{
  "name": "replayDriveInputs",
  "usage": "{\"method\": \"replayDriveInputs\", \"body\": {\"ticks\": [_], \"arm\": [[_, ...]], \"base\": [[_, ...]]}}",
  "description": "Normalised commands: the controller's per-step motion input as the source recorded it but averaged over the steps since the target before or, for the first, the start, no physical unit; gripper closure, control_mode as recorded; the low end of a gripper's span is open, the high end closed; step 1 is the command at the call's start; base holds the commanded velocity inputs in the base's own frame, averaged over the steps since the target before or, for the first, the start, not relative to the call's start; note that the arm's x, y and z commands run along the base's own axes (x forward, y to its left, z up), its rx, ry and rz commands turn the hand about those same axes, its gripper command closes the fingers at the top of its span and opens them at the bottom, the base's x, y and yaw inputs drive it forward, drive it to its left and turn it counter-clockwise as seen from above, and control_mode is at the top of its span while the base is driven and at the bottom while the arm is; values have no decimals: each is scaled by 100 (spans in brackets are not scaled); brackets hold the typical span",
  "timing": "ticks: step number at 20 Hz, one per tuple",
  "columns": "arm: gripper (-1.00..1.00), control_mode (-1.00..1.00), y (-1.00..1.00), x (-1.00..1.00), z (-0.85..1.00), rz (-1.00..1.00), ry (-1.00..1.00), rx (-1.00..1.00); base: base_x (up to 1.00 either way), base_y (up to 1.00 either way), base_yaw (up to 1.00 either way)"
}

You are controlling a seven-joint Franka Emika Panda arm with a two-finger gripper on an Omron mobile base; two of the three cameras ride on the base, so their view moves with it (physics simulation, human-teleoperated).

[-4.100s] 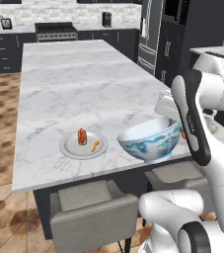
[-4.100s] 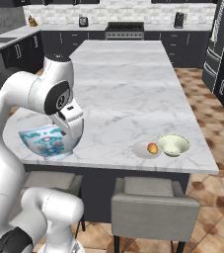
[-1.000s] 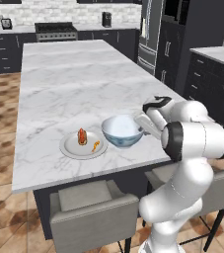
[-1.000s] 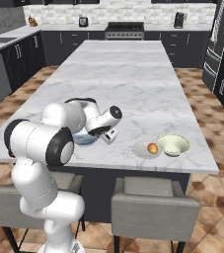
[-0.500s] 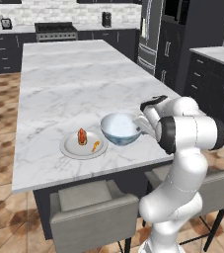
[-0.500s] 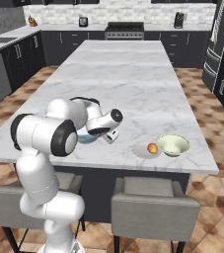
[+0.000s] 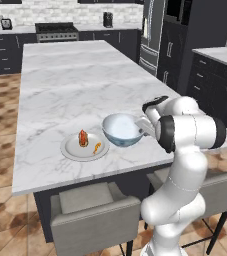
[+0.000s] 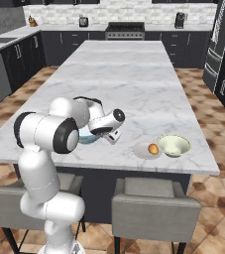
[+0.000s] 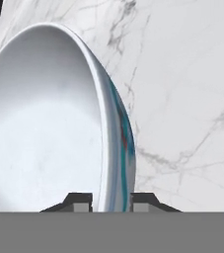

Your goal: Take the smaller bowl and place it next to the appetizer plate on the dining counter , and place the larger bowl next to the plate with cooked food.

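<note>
Now larger bowl [image 7: 122,130] lower, nearer plate [image 7: 75,150], fingers [image 9: 79,201] narrower

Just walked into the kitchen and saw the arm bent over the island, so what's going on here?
The robot's gripper is pinched on the rim of the larger bowl, which sits on the dining counter right beside the plate with cooked food. Further along the same counter edge, the smaller bowl already rests against another plate holding an orange piece.
</note>
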Motion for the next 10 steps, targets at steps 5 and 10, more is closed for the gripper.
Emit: {"method": "replayDriveInputs", "body": {"ticks": [5, 10], "arm": [[-100, -100, 0, 0, 0, 0, -1, 0], [-100, -100, -6, -34, 56, -1, -5, 0]], "base": [[0, 0, 0], [0, 0, 0]]}}
